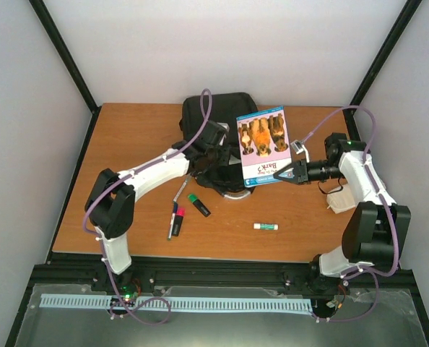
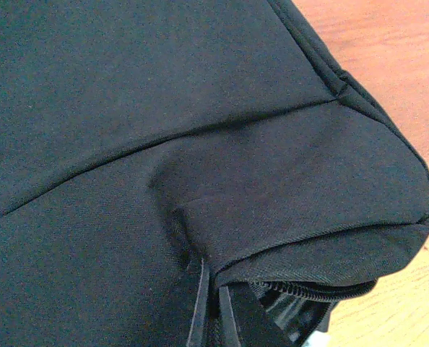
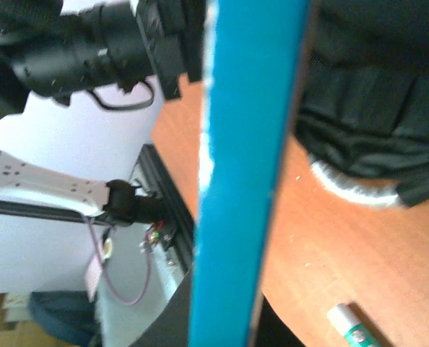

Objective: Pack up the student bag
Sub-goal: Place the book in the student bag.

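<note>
Bag (image 1: 218, 108) touches left tool (image 1: 213, 155); right tool (image 1: 287, 173) grips book (image 1: 261, 144).

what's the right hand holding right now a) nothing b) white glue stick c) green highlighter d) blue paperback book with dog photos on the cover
d: the right hand is shut on a lower corner of the blue paperback book with dog photos on its cover, upright next to the black fabric backpack; the green highlighter and white glue stick lie on the wooden table.

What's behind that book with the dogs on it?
The bag shows to the left of and above the book. Whatever lies directly behind the cover, more bag or anything else, is hidden.
</note>
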